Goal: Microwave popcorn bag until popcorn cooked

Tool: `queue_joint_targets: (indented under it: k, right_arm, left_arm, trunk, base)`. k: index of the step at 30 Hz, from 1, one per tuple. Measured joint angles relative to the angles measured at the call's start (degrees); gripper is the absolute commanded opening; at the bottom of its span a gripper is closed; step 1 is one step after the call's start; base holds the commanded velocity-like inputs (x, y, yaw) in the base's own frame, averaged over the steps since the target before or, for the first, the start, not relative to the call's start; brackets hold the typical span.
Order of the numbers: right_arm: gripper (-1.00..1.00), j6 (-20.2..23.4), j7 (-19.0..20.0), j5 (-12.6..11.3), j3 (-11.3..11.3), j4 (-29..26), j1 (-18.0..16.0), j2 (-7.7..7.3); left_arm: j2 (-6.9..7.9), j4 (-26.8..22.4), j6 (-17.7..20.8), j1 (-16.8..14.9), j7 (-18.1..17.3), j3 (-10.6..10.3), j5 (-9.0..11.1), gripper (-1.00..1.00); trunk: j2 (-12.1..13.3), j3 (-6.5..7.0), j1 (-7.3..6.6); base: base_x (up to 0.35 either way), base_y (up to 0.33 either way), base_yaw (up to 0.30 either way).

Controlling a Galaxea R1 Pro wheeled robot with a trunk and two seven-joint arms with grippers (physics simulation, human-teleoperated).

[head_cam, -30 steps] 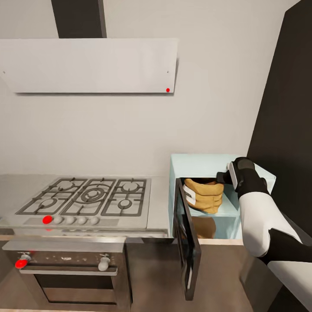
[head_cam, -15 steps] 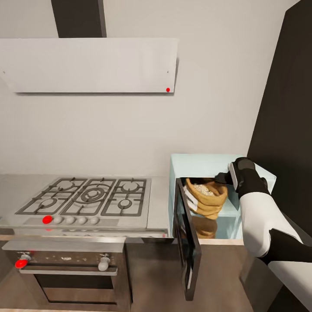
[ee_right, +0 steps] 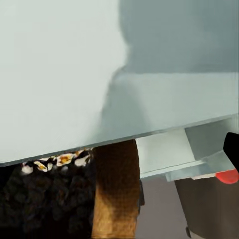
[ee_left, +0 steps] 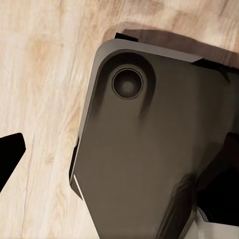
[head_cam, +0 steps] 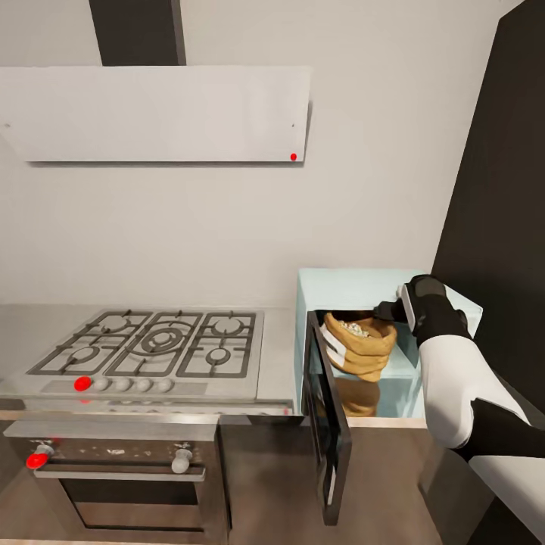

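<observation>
The small mustard-tan wrinkly paper popcorn bag sits inside the boxy pale mint-blue microwave, tilted so that its rolled mouth faces the open dark glass door. A second ago the bag stood squat and upright with no contents visible; now its top has opened toward the door side and pale popcorn kernels show at the mouth. In my right wrist view the same speckled kernels appear beside the bag's tan wall, under the microwave's pale edge. I judge that the bag has been released, or is at the point of release, and has settled leaning, not standing square. My right gripper is at the upper front edge of the microwave cavity, just beside the bag's rim; I cannot tell how far its fingers are parted or whether they hold the paper. My left wrist camera looks down at the light wood floor and a dark grey panel of my own base. The grey steel-look surface carries the steel gas hob to the left. Remaining steps, in my judgement: withdraw the arm, shut the door, start heating. Risk: the leaning bag may spill kernels.
</observation>
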Motion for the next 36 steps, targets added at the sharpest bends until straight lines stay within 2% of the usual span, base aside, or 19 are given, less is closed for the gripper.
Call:
queue_joint_targets:
  k: [2,4,6,7,8,18,20,22,23,26,29,33,35,36]
  right_arm:
    - [1.00,0.0,0.3,-0.6,0.1,2.1,-1.5,0.24]
    - [1.00,0.0,0.4,-1.1,0.1,1.1,-2.2,0.34]
    - [1.00,0.0,0.4,-1.4,0.0,-3.0,-2.2,0.36]
    - [1.00,0.0,0.4,-1.5,0.0,-9.4,-2.3,0.36]
    - [1.00,0.0,0.5,-1.7,0.0,-10.0,-2.3,0.37]
    - [1.00,0.0,0.5,-1.7,0.1,-9.2,-1.8,0.71]
    - [1.00,0.0,0.5,-1.7,0.1,-9.1,-0.8,0.76]
    - [1.00,0.0,0.5,-1.7,0.1,-9.1,1.8,0.73]
    - [1.00,0.0,0.5,-1.6,0.1,-9.1,4.4,0.77]
    - [1.00,0.0,0.8,-1.7,0.1,-9.1,6.7,0.86]
    - [1.00,0.0,1.4,-1.7,0.2,-7.5,12.0,1.79]
    - [1.00,0.0,4.7,-1.8,0.3,-5.0,14.3,2.53]
    - [1.00,-5.3,8.0,-1.8,0.3,-4.2,14.6,2.77]
    - [1.00,-12.2,10.0,-1.9,0.3,-2.5,14.7,3.24]
  left_arm:
    - [-0.02,0.0,0.0,0.0,0.0,0.0,-0.1,1.00]
    - [-0.07,0.0,0.0,0.0,0.0,0.1,-0.1,1.00]
    - [-0.08,0.0,0.0,0.0,0.0,0.1,-0.1,1.00]
    - [-0.08,0.0,0.0,0.0,0.0,0.1,-0.1,1.00]
    - [-0.09,0.0,0.0,0.0,0.0,0.1,-0.1,1.00]
    - [-0.09,0.0,0.0,0.0,0.0,0.1,-0.1,1.00]
    - [-0.09,0.0,0.0,0.0,0.0,0.1,-0.1,1.00]
    - [-0.09,0.0,0.0,0.0,0.0,0.0,-0.1,1.00]
    - [-0.05,0.0,0.0,0.0,0.0,0.1,-0.1,1.00]
    - [-0.01,0.0,0.0,0.0,0.0,0.1,-0.1,1.00]
    - [0.00,0.0,0.0,0.0,0.0,0.1,-0.1,1.00]
    - [0.00,0.0,0.0,0.0,0.0,0.1,-0.1,1.00]
    - [0.00,0.0,0.0,0.0,0.0,0.1,0.0,1.00]
    - [0.00,0.0,0.0,0.0,0.0,0.1,0.0,1.00]
  trunk:
    - [0.0,0.00,0.03]
    - [0.0,0.00,0.04]
    - [0.0,0.00,0.04]
    - [0.0,0.03,0.03]
    - [0.0,0.02,0.03]
    - [0.0,0.02,0.04]
    - [0.0,0.01,0.04]
    - [0.0,0.01,0.03]
    - [0.0,0.00,0.02]
    - [0.0,0.01,0.01]
    - [0.0,0.00,0.00]
    - [0.0,0.01,0.00]
    - [0.0,0.01,0.00]
    - [0.0,0.01,0.00]
  base:
    - [-0.291,0.000,0.000]
    - [-0.330,0.000,0.000]
    - [-0.340,0.000,0.000]
    - [-0.343,0.000,0.000]
    - [-0.344,0.000,0.000]
    - [-0.345,0.000,0.000]
    - [-0.344,0.000,0.000]
    - [-0.264,0.000,0.000]
    - [-0.103,0.000,0.000]
    - [-0.043,0.000,0.000]
    - [-0.007,0.000,0.000]
    - [-0.001,0.000,0.000]
    - [0.000,0.000,0.000]
    - [0.000,0.000,0.000]
